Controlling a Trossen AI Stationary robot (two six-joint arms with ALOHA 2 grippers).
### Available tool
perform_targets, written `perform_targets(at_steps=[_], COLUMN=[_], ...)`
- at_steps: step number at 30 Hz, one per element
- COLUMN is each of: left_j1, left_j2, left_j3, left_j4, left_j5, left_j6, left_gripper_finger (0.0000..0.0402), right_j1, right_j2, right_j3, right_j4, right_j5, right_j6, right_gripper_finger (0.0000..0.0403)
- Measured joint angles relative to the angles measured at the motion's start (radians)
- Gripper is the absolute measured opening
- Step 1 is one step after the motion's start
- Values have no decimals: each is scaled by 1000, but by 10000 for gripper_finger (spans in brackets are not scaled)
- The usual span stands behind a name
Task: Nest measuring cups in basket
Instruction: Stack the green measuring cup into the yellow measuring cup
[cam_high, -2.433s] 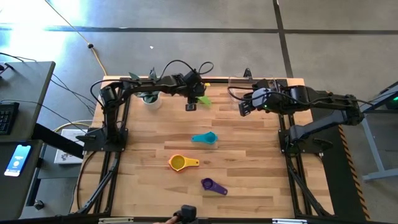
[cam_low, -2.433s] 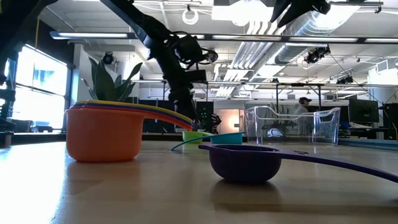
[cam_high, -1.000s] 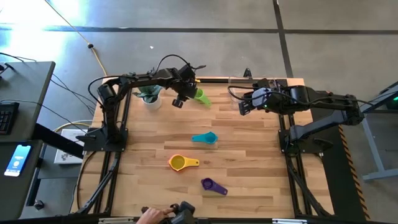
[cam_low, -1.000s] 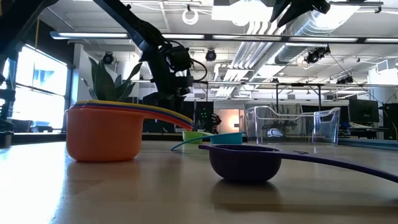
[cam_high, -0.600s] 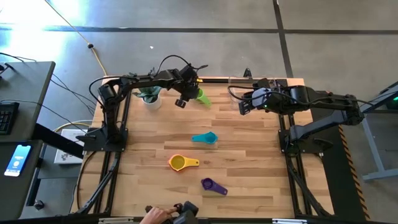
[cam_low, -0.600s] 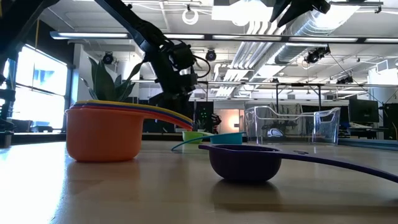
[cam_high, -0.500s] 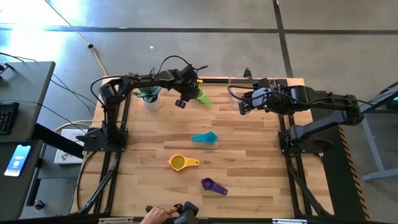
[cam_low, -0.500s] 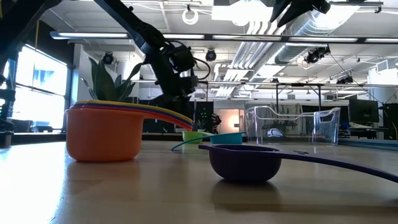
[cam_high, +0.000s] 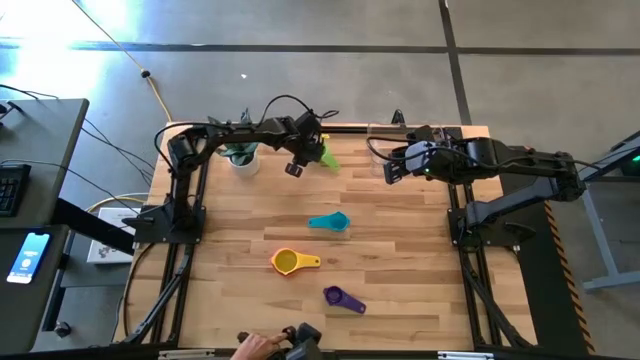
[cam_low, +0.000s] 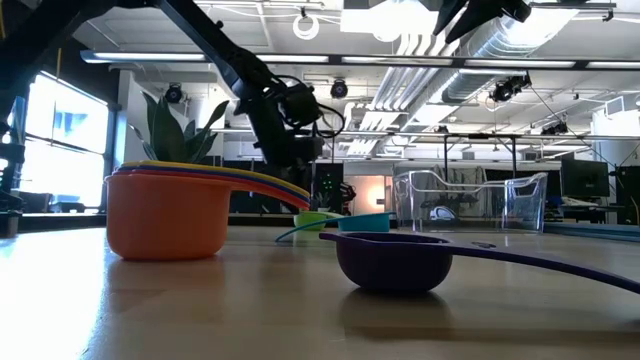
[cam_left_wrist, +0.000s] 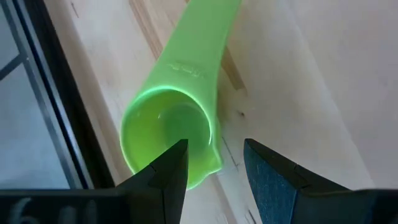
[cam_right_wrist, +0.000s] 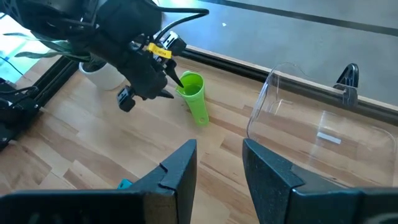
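The clear see-through rectangular plastic basket (cam_high: 402, 148) stands at the far edge of the wooden table (cam_high: 400, 260), near the right side, and it holds no cup. The small round green plastic measuring cup (cam_high: 322, 155) lies on the table near the far edge, well apart from the basket, with its flat handle pointing toward the table's middle. The teal measuring cup (cam_high: 330, 222) lies near the middle of the table, the yellow measuring cup (cam_high: 290, 262) lies nearer the front, and the purple measuring cup (cam_high: 338, 297) is nearest the front edge. In the low view a stack with an orange measuring cup (cam_low: 168, 212) at the bottom stands close to the camera. A white pot with a green plant (cam_high: 240, 156) stands at the far left.

Compared with one second ago, the left pincer (cam_high: 303, 157) has moved a little to the right and is now just beside the green cup's bowl. The cups and the basket lie where they were.

The left pincer is partly open and holds nothing; in its wrist view one finger (cam_left_wrist: 166, 173) is over the bowl of the green cup and the other outside the rim. The right pincer (cam_high: 388, 168) waits above the table beside the basket, partly open, and it holds nothing.
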Motion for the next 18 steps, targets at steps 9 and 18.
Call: perform_targets(at_steps=[9, 18], left_j1=[0, -5], left_j2=[49, 47], left_j3=[0, 0], left_j4=[2, 2], left_j5=[16, -5], left_j6=[-60, -135], left_gripper_finger=[145, 92], right_j1=[0, 0], right_j2=[0, 0], right_j3=[0, 0], right_j4=[0, 0], right_j5=[0, 0], right_j6=[0, 0], right_gripper_finger=[121, 121])
